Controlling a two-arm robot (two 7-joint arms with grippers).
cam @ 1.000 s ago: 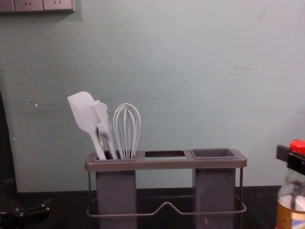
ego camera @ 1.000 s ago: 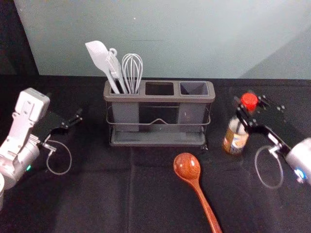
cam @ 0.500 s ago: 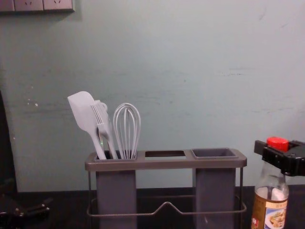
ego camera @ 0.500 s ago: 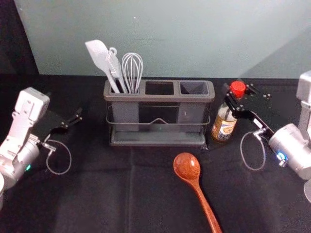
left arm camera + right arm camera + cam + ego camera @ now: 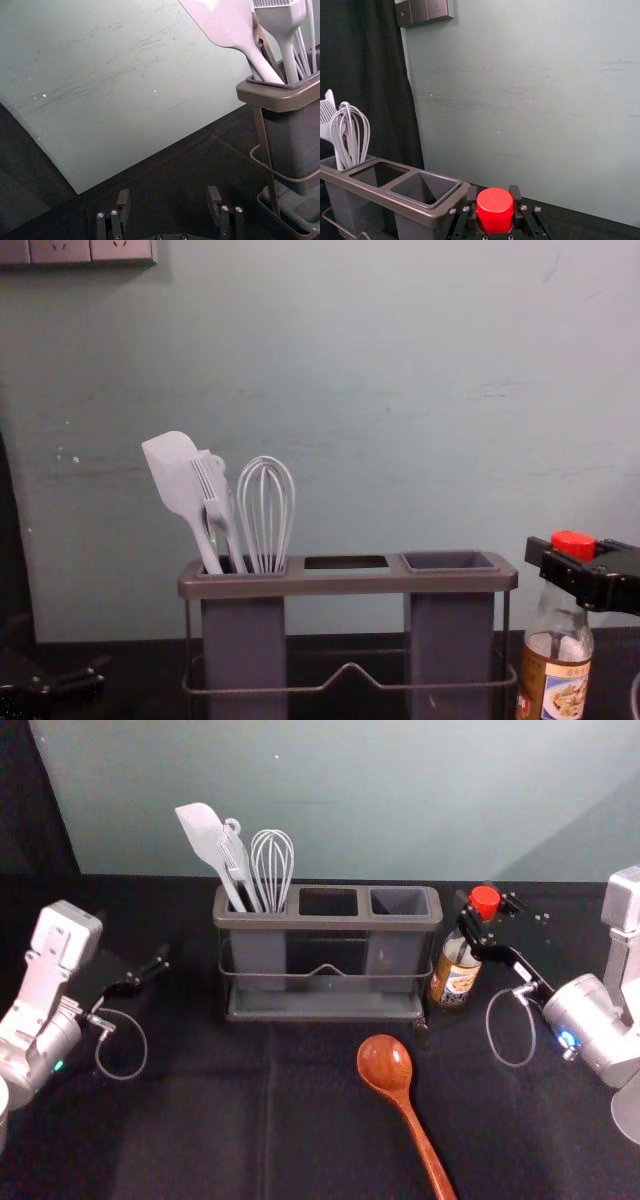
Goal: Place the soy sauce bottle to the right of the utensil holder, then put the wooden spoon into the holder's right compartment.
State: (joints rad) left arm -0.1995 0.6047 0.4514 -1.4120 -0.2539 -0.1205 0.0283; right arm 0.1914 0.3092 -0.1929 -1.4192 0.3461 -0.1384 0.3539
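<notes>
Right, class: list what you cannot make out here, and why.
Handle end of wooden spoon: head view, cut off by lower edge.
Whether soy sauce bottle touches the table: chest view, base cut off by lower edge.
Lower ends of whisk and spatula: chest view, hidden by left compartment's wall.
Label's print: head view, too small to read.

Soft light lay on the wall (image 5: 330, 800), with a slanting shadow at its right in the head view. Glints marked the spoon (image 5: 385, 1063); the table (image 5: 200, 1130) was dark.
</notes>
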